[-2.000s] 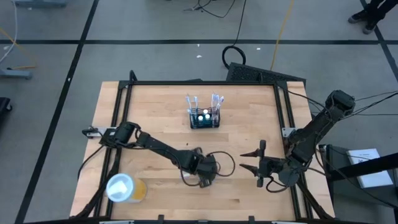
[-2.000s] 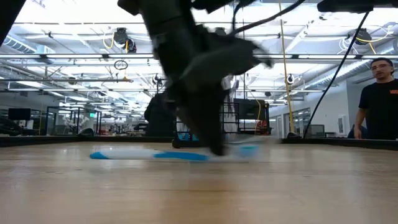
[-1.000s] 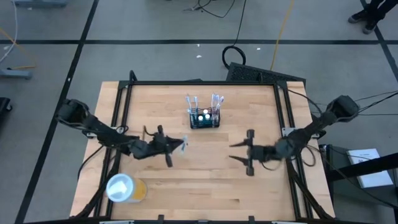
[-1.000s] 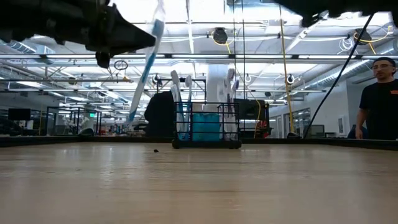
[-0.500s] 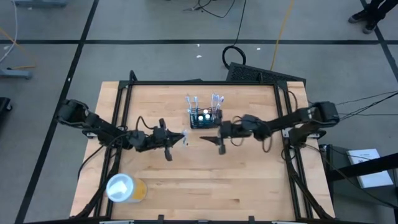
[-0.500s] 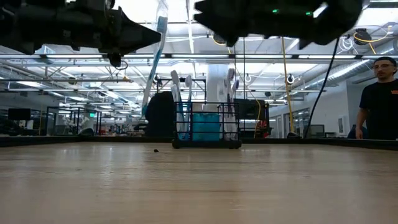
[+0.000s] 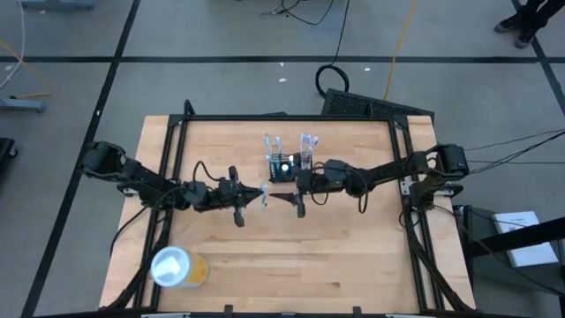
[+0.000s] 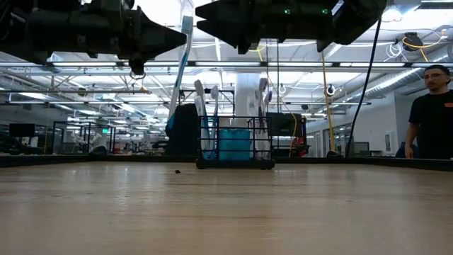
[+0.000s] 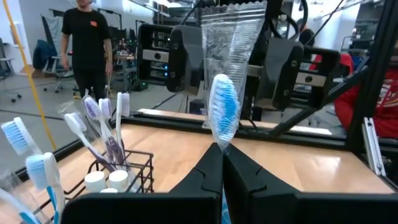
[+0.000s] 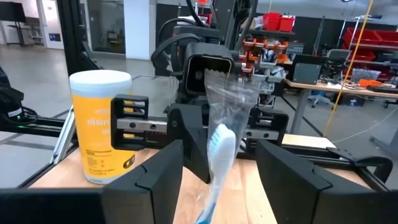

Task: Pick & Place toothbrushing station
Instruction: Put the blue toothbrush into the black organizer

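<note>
The toothbrushing station [image 7: 290,168], a small black wire holder with several brushes standing in it, sits far of the table's middle [image 8: 235,145]. My left gripper [image 7: 256,195] hangs in the air just near of it, shut on a blue-and-white toothbrush [image 9: 224,112] with a clear wrapper over its head. My right gripper [image 7: 284,196] faces it from the right. It is open, and its fingers stand just short of the same toothbrush [image 10: 216,155] without touching it. My left gripper pinches the toothbrush's neck [image 9: 221,144], just below the bristled head, between its two shut fingers. The fingers come level from the table's left and lie across the brush. The brush is lifted clear and stands tilted, its handle [image 8: 172,106] hanging below the fingers.
A yellow cup with a white lid [image 7: 177,267] lies near the table's near left corner. A black frame [image 7: 172,132] runs round the tabletop. A person in a black shirt [image 8: 432,113] stands beyond the table's far side.
My right gripper has swung from the table's right side toward the left, up to the toothbrush that my left gripper holds, and now stands just short of it. My left gripper has risen and moved toward the station, lifting the brush off the table.
</note>
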You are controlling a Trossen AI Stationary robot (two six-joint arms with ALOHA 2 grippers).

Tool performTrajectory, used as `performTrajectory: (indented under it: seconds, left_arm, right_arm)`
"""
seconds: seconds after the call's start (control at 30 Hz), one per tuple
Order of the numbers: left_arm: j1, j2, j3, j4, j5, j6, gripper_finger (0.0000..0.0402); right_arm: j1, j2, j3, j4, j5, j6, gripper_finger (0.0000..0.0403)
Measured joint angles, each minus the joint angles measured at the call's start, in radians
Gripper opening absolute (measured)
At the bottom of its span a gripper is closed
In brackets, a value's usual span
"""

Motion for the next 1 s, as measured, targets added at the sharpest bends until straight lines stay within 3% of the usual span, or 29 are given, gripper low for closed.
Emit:
performTrajectory:
  seconds: [1.0]
  left_arm:
    - [0.055, 0.0, 0.003, 0.032, 0.088, -0.01, 0.0]
  right_arm:
    - [-0.032, 0.035, 0.081, -0.049, -0.051, 0.043, 0.0181]
